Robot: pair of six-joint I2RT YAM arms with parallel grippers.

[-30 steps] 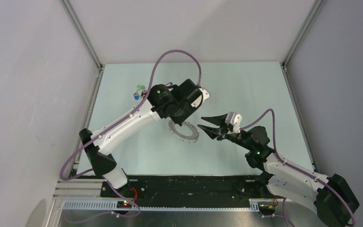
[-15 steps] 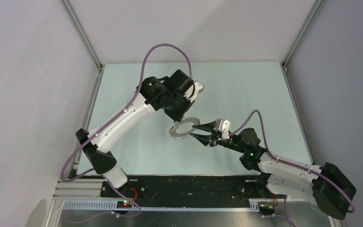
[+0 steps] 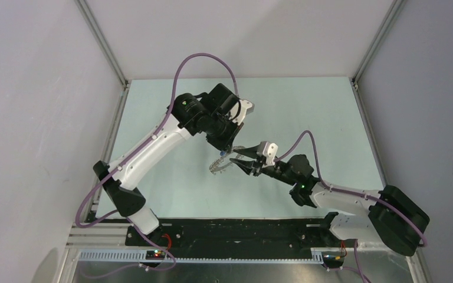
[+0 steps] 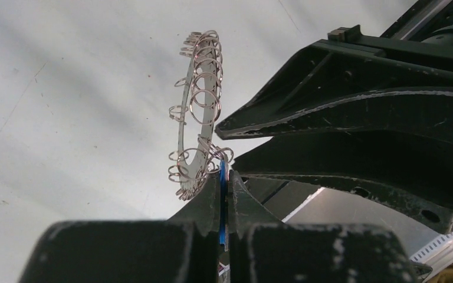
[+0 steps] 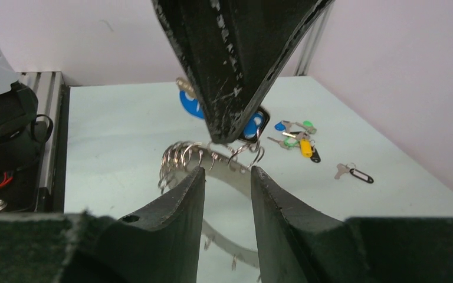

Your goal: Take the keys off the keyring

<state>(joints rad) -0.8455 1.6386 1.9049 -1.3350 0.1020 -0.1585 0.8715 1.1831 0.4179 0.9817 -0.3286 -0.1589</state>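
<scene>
The keyring is a flat grey metal hoop, held tilted on edge above the table. In the left wrist view the keyring carries a fringe of small silver wire rings; no key blades show clearly on it. My left gripper is shut on a blue tag hanging from the hoop's edge. In the top view the left gripper points down just above the hoop. My right gripper is open, its fingertips at the hoop's upper rim, one to each side. It also shows in the top view.
On the table behind, a bunch of keys with blue, green and yellow tags lies loose. A single key with a black tag lies to its right. The right gripper's fingers crowd close beside the left gripper.
The left gripper has tilted the keyring it holds further on edge. The right gripper has moved left, up to the hoop, still open.
</scene>
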